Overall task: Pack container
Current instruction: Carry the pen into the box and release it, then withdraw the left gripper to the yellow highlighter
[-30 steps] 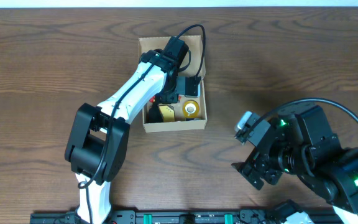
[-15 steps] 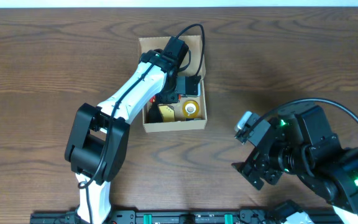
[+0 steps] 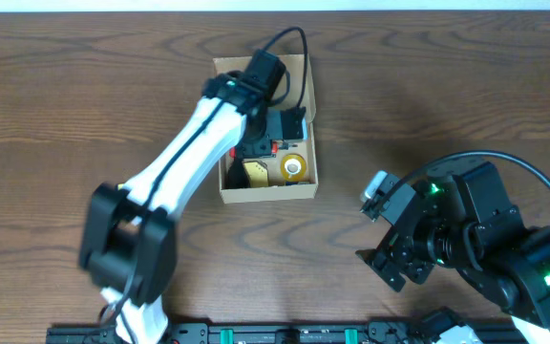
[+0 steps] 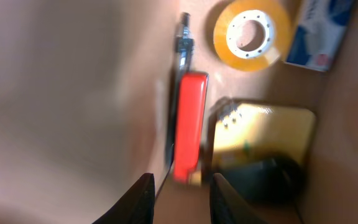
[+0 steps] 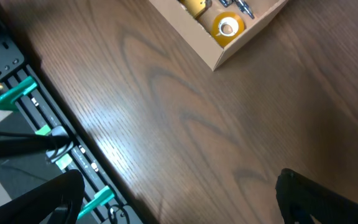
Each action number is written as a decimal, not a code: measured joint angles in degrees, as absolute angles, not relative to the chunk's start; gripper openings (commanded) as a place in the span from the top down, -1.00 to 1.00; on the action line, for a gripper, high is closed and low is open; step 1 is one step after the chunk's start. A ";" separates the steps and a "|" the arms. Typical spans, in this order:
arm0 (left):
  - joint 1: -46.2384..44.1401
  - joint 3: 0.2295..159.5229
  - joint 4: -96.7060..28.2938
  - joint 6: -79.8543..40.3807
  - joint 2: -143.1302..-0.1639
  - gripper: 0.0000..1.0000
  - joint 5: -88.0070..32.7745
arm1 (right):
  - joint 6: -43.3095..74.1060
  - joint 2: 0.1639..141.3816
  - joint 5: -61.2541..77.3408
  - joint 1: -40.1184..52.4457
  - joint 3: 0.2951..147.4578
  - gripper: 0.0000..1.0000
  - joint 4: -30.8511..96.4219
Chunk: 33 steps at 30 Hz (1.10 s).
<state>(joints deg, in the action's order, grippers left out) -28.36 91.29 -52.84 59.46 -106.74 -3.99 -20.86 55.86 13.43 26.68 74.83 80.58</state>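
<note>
My left jaws [image 4: 182, 202] hang above the small plain brown cardboard box [image 3: 267, 194], partly spread and pinching nothing that I can see. The narrow red plastic bar [image 4: 190, 124] lies on the box floor just beyond my tips at 12 o'clock. A black pen [image 4: 182, 43] lies in line past it, with a yellow roll of tape [image 4: 252, 34] at 1 o'clock and a flat golden rectangular piece [image 4: 272, 134] at 2 o'clock. From overhead the box sits on the dark wooden tabletop [image 3: 466, 86] just toward 12 o'clock of its middle. Its open face is up and its long axis runs from 9 to 3 o'clock. My arm covers the far end, so I cannot tell how the flap lies. I judge the box light even when filled. Its walls look thin and would buckle under a hard squeeze, but the matte card should not slip. I would grip over a side wall near a corner, where the fold stiffens it, or nudge a flat wall. Over at 4 o'clock, well apart from the box, my right jaws [image 5: 179, 199] are spread wide over bare wood and hold nothing.
</note>
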 measured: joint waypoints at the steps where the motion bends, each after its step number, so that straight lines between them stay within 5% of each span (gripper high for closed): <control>1: -28.36 91.29 -53.76 58.50 -104.05 0.40 -3.70 | -20.86 55.86 13.41 26.68 74.83 -0.99 80.60; 11: -28.40 91.29 -63.40 42.74 -85.17 0.42 4.03 | -20.86 55.86 13.41 26.68 74.83 -0.98 80.58; 21: -28.40 91.29 -71.02 8.14 -78.06 0.56 9.98 | -20.86 55.86 13.43 26.68 74.83 -0.99 80.58; 26: -28.40 91.29 -72.25 -6.68 -78.17 0.84 12.34 | -20.86 55.86 13.41 26.68 74.83 -0.99 80.58; 33: -22.83 91.29 -74.41 -30.46 -78.22 0.74 18.06 | -20.86 55.86 13.41 26.68 74.83 -0.99 80.58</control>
<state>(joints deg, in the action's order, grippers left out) -22.83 91.29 -74.41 -30.46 -78.22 18.06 -20.86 55.86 13.41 26.68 74.83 80.58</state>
